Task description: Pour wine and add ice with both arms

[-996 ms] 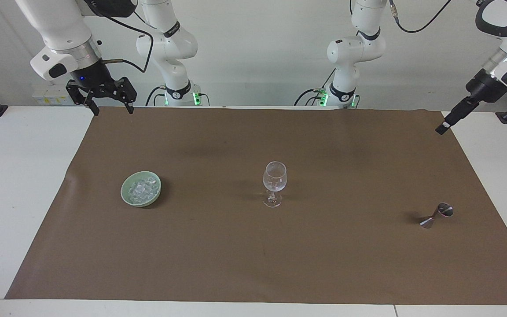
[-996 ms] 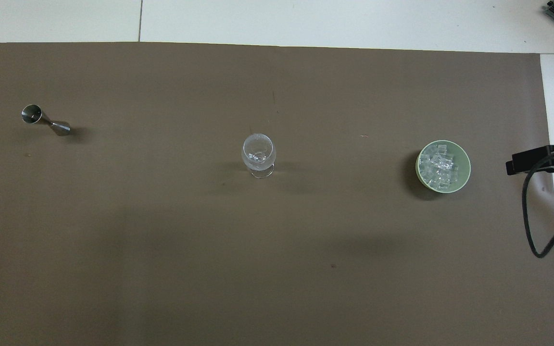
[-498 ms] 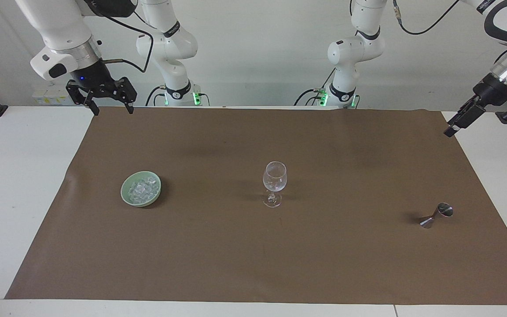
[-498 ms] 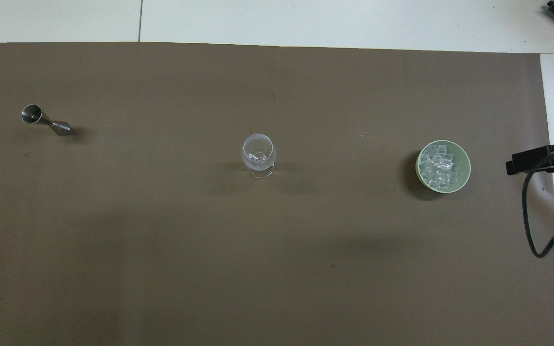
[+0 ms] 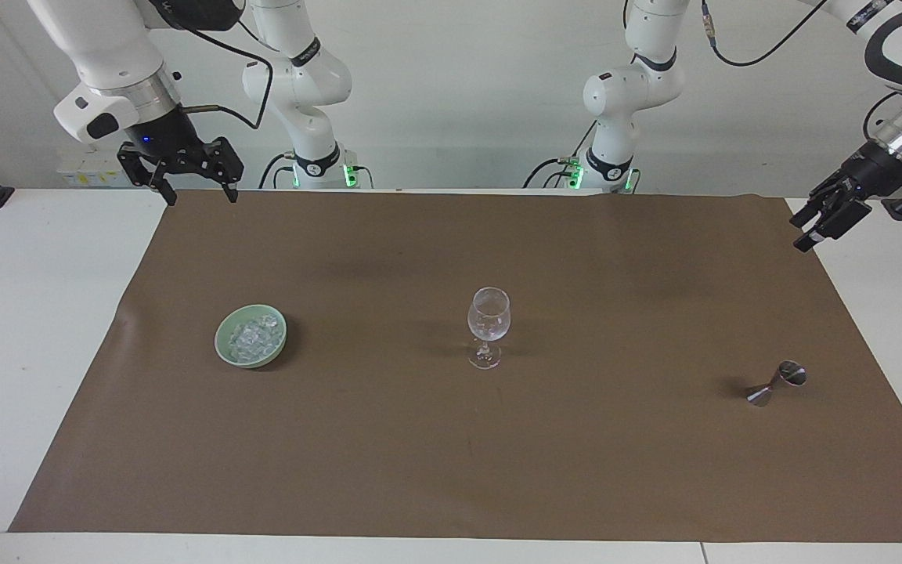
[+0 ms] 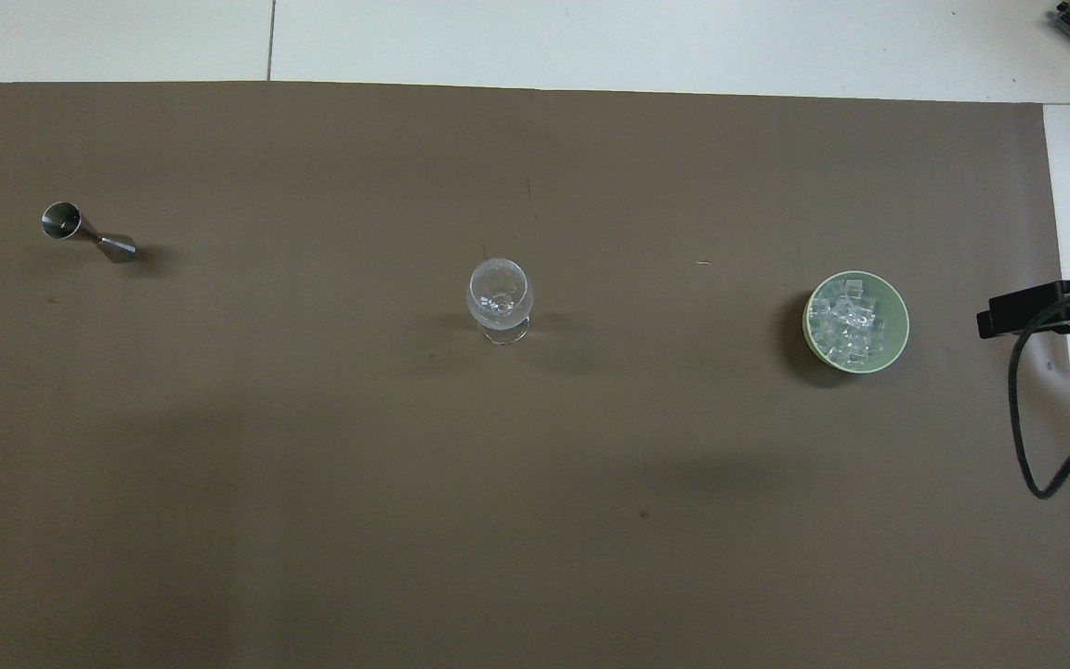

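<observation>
While both claws are hanging open and empty, the left gripper (image 5: 819, 227) at upper right and the right gripper (image 5: 194, 188) at upper left, nothing is being poured; reaching the jigger (image 5: 776, 384) looks next.

A robotics lab: four white arms (image 5: 302, 86) mounted at the frame's top, bare white wall, white surface (image 5: 36, 329) under a brown paper sheet (image 5: 459, 454).
</observation>
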### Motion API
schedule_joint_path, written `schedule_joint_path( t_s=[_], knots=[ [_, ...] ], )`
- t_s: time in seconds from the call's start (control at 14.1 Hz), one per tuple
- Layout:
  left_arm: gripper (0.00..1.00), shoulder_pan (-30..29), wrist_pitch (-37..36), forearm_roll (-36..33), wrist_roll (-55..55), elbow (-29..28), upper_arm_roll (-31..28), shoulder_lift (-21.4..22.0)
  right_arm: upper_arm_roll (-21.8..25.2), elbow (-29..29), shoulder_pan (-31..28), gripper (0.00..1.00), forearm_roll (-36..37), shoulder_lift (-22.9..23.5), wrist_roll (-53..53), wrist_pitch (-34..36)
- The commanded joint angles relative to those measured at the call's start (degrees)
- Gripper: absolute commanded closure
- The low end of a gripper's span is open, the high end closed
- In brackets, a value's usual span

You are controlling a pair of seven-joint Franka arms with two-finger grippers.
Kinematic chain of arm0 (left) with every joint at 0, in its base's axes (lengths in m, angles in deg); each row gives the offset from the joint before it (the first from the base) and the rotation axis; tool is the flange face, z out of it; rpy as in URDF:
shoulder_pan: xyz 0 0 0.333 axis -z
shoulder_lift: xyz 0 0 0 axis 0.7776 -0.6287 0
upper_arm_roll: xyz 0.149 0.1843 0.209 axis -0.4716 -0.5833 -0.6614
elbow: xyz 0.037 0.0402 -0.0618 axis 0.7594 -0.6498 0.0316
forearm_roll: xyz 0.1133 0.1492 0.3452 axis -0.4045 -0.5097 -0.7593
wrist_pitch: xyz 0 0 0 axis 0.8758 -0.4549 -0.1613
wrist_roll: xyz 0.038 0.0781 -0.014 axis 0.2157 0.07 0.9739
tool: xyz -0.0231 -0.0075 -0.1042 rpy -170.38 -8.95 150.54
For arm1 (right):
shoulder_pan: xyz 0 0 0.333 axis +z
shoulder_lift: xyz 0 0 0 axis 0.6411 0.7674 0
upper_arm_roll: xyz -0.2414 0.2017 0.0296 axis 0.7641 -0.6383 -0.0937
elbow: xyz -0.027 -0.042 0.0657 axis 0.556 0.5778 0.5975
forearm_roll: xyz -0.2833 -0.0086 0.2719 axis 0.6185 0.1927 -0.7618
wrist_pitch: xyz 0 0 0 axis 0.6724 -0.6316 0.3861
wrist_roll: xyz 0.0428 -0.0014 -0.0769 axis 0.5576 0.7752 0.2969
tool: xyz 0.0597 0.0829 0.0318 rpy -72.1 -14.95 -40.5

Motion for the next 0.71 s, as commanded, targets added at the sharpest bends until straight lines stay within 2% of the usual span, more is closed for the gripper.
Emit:
schedule_joint_path(
  t_s=[0.0,0.64],
  knots=[
    [0.00,-1.3,0.5,2.1,2.4,-1.2,0.5,-0.1,-0.1,1.2,-0.3,0.00,-0.2,-1.1,-1.2,0.2],
    [0.00,-6.1,-0.1,8.4,3.7,-1.0,0.5,-3.7,-0.1,1.2,-0.3,0.00,-0.2,-1.1,-1.2,0.2]
  ],
)
